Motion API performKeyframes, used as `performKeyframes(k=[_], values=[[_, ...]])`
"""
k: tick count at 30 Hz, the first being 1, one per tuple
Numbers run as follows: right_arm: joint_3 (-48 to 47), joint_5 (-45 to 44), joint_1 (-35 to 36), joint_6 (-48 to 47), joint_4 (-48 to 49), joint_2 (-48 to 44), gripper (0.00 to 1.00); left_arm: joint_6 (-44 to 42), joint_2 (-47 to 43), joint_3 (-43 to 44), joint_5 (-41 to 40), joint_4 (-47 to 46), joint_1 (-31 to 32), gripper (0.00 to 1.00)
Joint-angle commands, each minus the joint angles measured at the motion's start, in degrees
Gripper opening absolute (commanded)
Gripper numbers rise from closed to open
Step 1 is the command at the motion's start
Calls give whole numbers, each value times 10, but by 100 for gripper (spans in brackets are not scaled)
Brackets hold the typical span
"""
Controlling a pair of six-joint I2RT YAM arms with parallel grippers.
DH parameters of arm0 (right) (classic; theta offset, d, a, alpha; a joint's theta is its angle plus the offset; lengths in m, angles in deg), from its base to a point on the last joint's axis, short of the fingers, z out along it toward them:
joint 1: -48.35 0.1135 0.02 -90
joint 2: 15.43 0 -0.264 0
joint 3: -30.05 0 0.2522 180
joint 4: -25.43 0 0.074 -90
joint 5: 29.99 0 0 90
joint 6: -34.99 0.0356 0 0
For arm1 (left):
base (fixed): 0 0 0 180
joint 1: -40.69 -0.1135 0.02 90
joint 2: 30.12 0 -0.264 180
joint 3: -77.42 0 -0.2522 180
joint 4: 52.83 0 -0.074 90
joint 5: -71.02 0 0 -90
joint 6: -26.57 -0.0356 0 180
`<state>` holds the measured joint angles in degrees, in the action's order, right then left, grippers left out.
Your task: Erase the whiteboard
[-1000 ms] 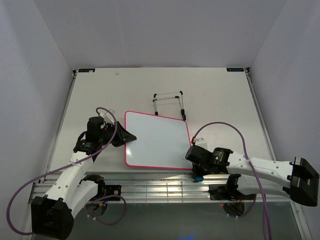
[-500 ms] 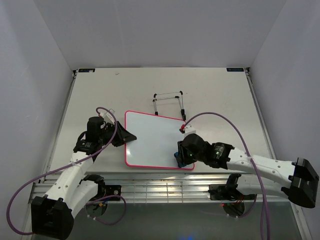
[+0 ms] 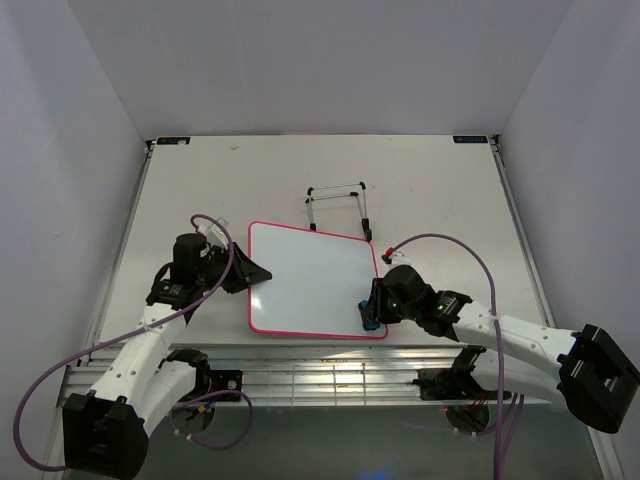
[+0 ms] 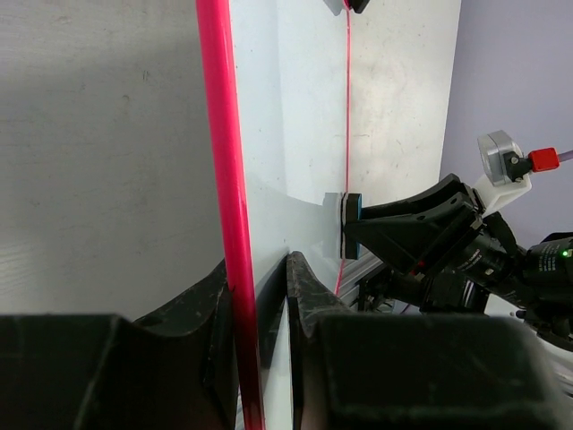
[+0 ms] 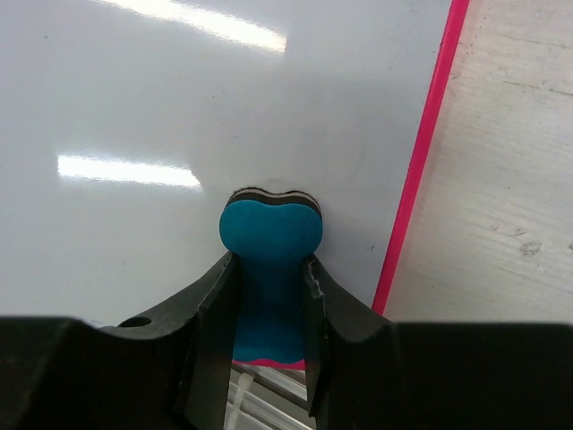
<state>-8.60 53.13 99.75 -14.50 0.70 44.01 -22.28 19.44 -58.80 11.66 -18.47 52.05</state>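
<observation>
The whiteboard (image 3: 310, 280), white with a thin pink frame, leans at a slant near the table's front edge; its face shows no writing. My left gripper (image 3: 252, 272) is shut on the board's left edge (image 4: 235, 296), one finger on each side of the pink frame. My right gripper (image 3: 372, 318) is shut on a blue bone-shaped eraser (image 5: 269, 278), whose felt face rests on the whiteboard (image 5: 224, 107) near its front right corner. The left wrist view shows the eraser (image 4: 347, 224) across the board.
A thin silver metal stand (image 3: 340, 205) sits just behind the board. A slatted metal rail (image 3: 330, 378) runs along the table's near edge. Purple cables loop from both arms. Grey walls close in the table on three sides.
My right gripper moved with the eraser from off the board's front right corner onto the board, then slid slightly right along its front right area. The left arm and board stayed put.
</observation>
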Motion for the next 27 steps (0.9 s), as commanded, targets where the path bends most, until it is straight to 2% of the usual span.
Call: performKeyframes(k=[1,8,18,20,23,25,27], values=[[51,-17,-2,20,-84,31,8,-68,-13,5,-64,-13,-1,0],[17,-126,-2,45,-185,11,8,-67,-15,5,-62,-14,-1,0],[-17,-150,-2,33,-218,15,8,-68,-16,4,-59,-15,-1,0],[-24,-127,-2,14,-202,-23,8,-68,-15,3,-55,-16,-1,0],[-23,-61,-1,-29,-124,-89,8,-68,-12,1,-47,-21,-1,0],[-16,-25,-1,-44,-46,-108,8,-67,-11,-1,-42,-27,-1,0],[-11,9,0,-54,-8,-101,8,-65,-11,-6,-32,-34,-2,0]])
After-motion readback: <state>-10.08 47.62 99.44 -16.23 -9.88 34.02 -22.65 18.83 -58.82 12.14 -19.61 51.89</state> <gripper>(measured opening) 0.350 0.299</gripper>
